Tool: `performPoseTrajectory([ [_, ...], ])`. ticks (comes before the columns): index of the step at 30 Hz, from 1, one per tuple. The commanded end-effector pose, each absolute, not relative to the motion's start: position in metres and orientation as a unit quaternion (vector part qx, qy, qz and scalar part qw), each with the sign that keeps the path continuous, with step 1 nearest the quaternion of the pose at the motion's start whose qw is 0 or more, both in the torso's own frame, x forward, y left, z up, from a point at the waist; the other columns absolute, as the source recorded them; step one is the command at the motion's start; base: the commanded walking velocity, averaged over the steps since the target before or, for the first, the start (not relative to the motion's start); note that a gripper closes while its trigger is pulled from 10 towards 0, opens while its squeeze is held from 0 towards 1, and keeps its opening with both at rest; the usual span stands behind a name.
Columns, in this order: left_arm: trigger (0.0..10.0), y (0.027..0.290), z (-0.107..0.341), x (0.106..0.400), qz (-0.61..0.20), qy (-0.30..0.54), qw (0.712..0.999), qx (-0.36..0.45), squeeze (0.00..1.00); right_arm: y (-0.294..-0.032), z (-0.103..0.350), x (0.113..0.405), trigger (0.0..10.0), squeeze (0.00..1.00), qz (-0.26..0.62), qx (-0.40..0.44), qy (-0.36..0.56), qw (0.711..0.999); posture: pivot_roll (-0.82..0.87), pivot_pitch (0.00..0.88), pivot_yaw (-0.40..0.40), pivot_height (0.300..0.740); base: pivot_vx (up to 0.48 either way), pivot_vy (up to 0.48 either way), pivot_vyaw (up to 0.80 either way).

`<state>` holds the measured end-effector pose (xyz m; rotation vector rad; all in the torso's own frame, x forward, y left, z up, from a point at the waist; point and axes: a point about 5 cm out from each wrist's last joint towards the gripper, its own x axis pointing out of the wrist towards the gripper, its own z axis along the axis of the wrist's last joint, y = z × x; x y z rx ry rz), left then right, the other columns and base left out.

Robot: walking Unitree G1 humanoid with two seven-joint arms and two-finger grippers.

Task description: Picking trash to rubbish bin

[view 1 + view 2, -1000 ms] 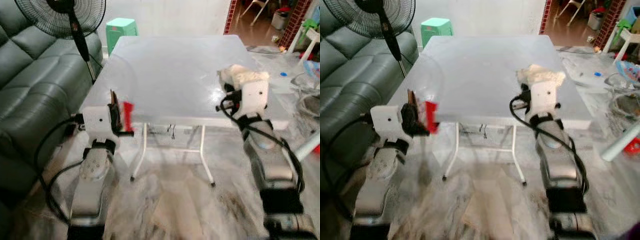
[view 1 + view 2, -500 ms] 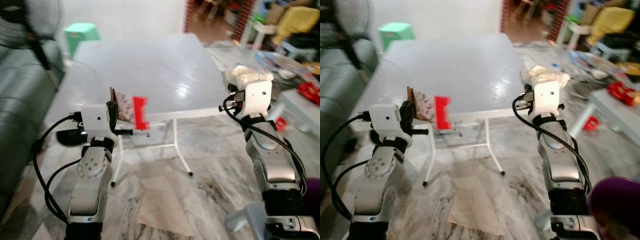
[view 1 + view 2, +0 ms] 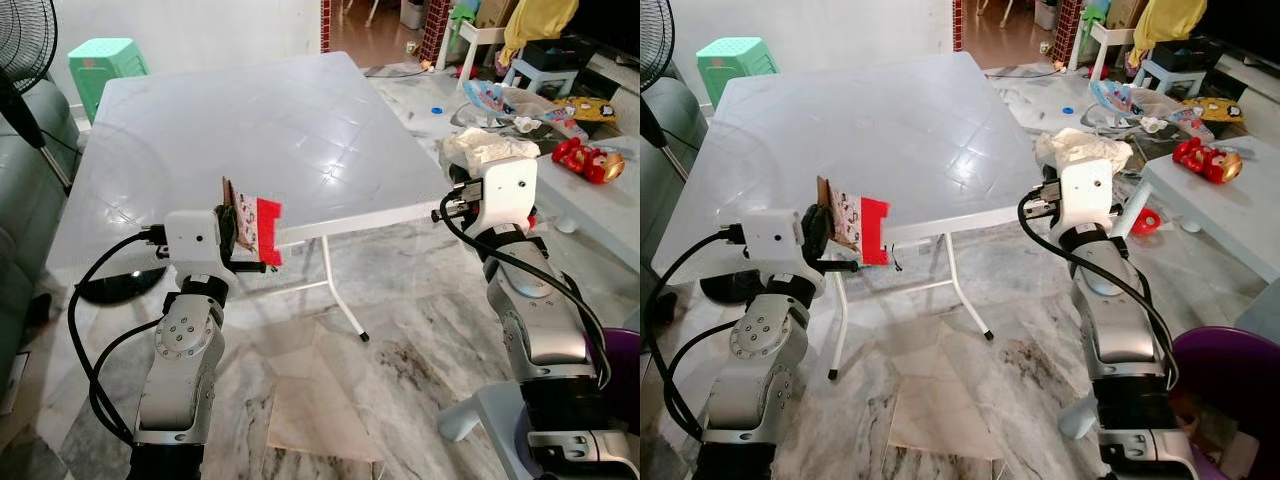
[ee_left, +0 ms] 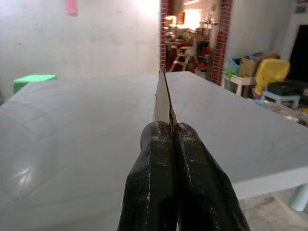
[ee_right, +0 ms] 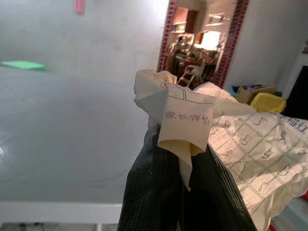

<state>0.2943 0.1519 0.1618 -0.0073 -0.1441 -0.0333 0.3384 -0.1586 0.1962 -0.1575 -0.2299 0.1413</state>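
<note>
The left gripper (image 4: 169, 139) pinched a flat red-and-patterned cardboard packet (image 3: 255, 225) edge-on, just off the white folding table's (image 3: 240, 120) near edge; the right gripper (image 5: 180, 144) clamped a crumpled printed paper wad (image 3: 1080, 148); both grips looked firm, so carrying level toward the purple bin (image 3: 1225, 385) seemed wise.

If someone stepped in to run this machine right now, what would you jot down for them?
Left gripper: shut on a flat red-and-white wrapper, held up at the near edge of the white table.
Right gripper: shut on crumpled paper, held up off the table's right corner.
Done: both pieces picked up.
Left: carry both to the purple bin at the robot's right and drop them in.
</note>
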Motion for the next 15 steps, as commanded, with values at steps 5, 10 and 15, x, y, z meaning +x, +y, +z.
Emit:
performPoseTrajectory([
  [5,10.0,0.1456,0.1662,0.2955,-0.029,-0.082,0.996,-0.022,0.0,-0.165,0.201,0.338,10.0,0.0,0.063,-0.085,-0.12,0.987,0.01,0.022,0.002,0.74,0.169,-0.155,-0.79],
  [10,10.0,0.1435,0.1672,0.2946,-0.036,-0.086,0.995,-0.031,0.0,-0.1652,0.2013,0.3389,10.0,0.0,0.063,-0.086,-0.12,0.987,0.01,0.019,0.002,0.74,0.0,0.0,-0.79],
  [15,10.0,0.1439,0.1676,0.2957,-0.038,-0.087,0.995,-0.031,0.0,-0.1652,0.2013,0.3388,10.0,0.0,0.062,-0.087,-0.12,0.987,0.01,0.018,0.003,0.74,0.0,0.0,-0.79],
])
